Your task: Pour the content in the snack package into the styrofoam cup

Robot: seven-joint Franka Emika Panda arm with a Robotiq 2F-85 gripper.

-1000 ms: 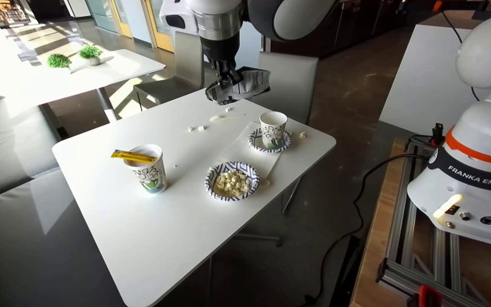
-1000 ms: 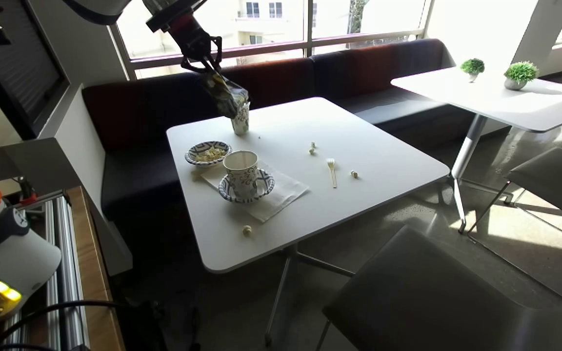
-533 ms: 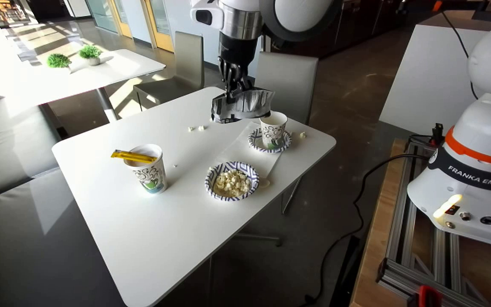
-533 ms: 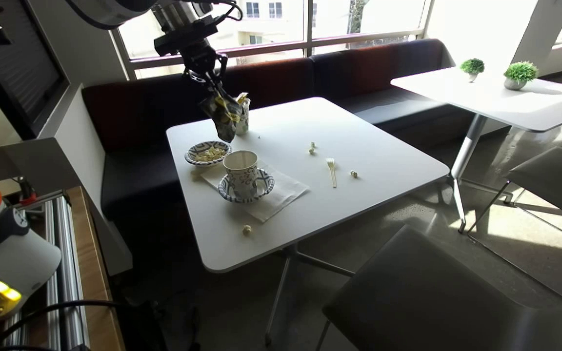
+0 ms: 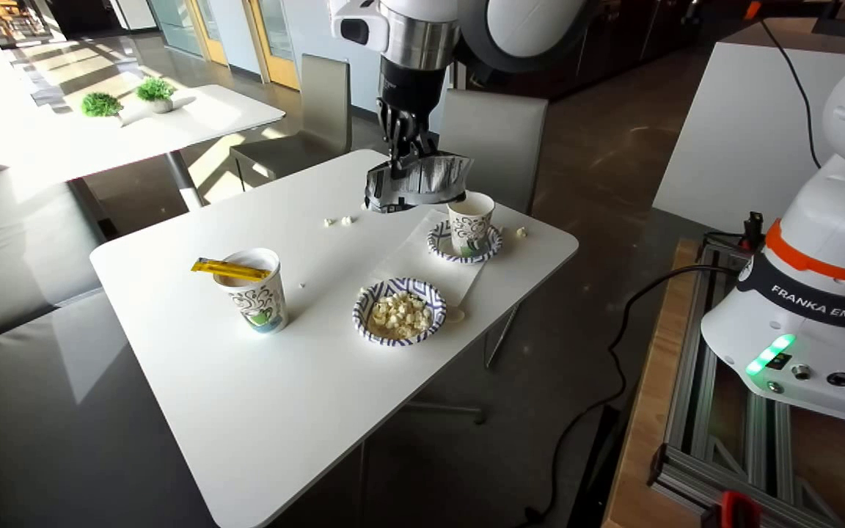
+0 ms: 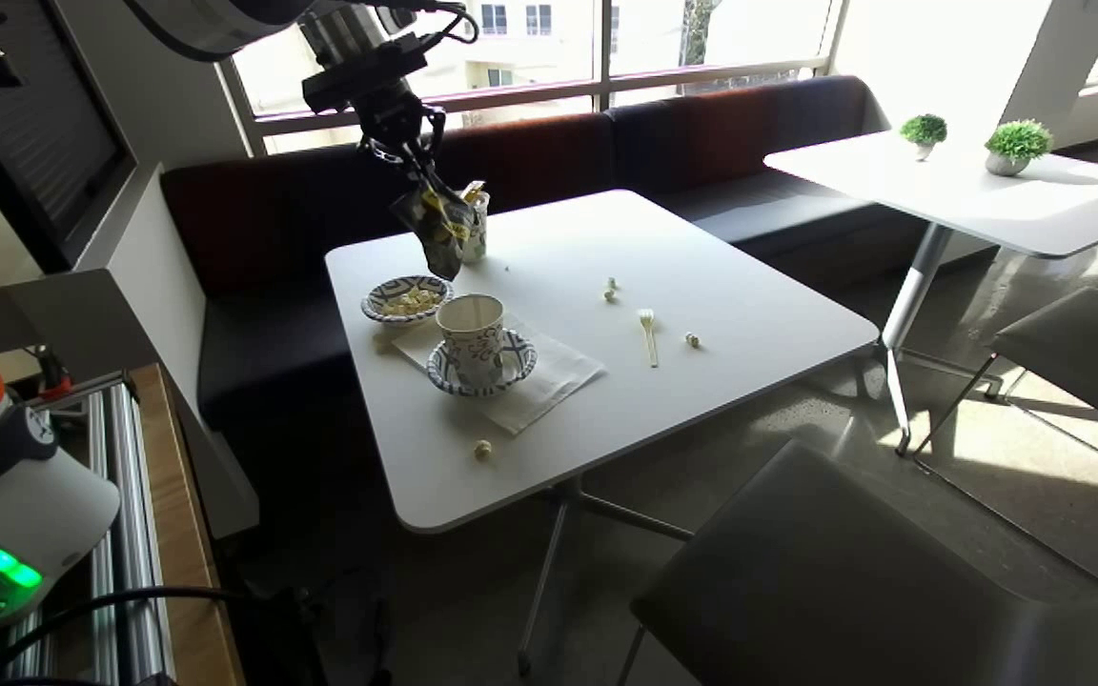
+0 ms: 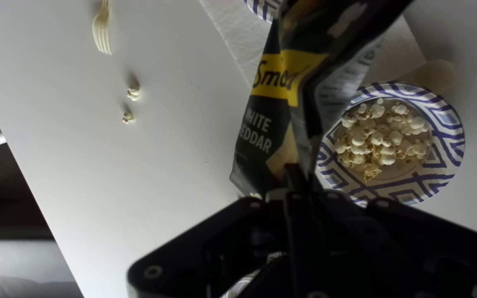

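Note:
My gripper (image 5: 402, 165) is shut on the snack package (image 6: 439, 233), a dark foil pouch with yellow print, held tilted above the table. In the wrist view the pouch (image 7: 259, 120) runs upward from the fingertips, creased, with its silvery side turned to the right. Whether its mouth is open, I cannot tell. A patterned styrofoam cup (image 6: 473, 343) stands upright in a small paper plate (image 6: 439, 367). In an exterior view, the pouch's end overlaps this cup's rim; whether they touch is unclear. Another patterned cup (image 5: 260, 301) has a yellow stick packet (image 5: 232, 269) across its top.
A paper bowl (image 7: 449, 140) of popcorn sits below and beside the pouch. On the table (image 5: 246, 396) lie a napkin (image 6: 549, 386), a fork (image 6: 648, 338), a spoon (image 5: 455, 315) and scattered popcorn pieces (image 6: 482, 450). A chair (image 6: 825, 572) stands close to the table.
Over the last second my gripper has come down with the pouch, closer to the cup on the plate. During the latest half second it has hardly moved. The base light turned from yellow to green.

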